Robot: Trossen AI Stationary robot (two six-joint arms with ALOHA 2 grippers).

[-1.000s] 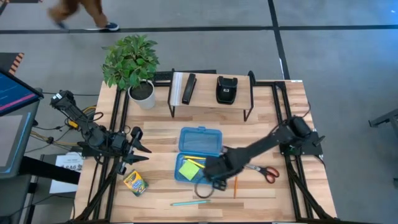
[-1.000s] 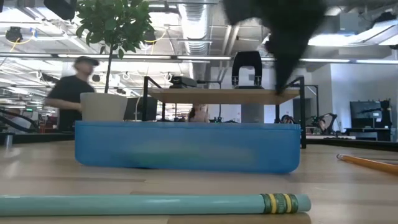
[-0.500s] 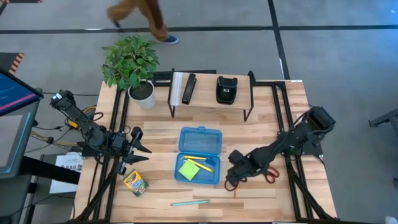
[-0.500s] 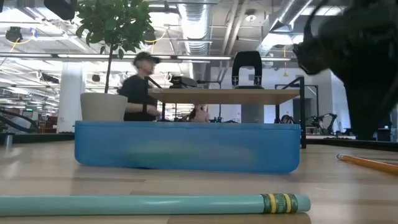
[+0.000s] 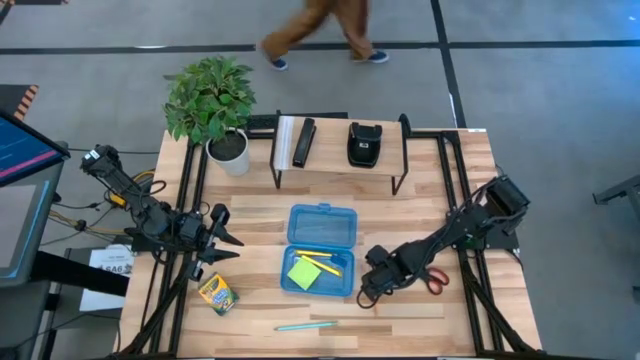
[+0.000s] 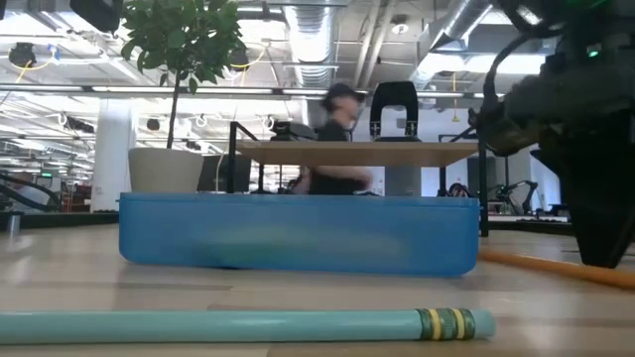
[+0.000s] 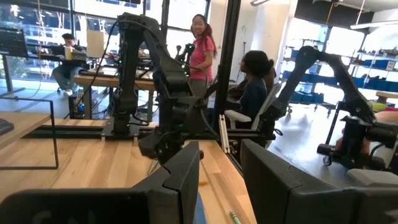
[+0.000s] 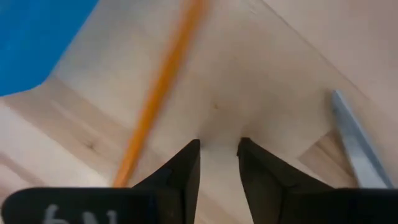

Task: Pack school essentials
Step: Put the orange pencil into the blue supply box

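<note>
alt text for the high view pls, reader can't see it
Right gripper is low over the table beside the open blue box, which holds a green sticky-note pad and a yellow pencil. Red scissors, crayon box and teal pencil lie outside; left gripper waits.

Blue translucent box [image 5: 321, 232], lime-green pad [image 5: 303, 271], orange pencil [image 8: 158, 96], seemingly teal pencil [image 6: 238, 324], red-handled scissors [image 5: 432, 280].

We only see legs of the person [image 5: 322, 32] beyond the plant [image 5: 210, 97]; the rest is cut off, motion-blurred. Orange pencil [image 8: 159, 94] by the blue box [image 5: 320, 248] is smeared in right wrist view and mostly hidden under the right gripper [image 5: 371, 291] from above. Scissors blade [image 8: 352, 147] runs off-frame. Teal pencil [image 6: 243, 325] is cropped at the edge.
</note>
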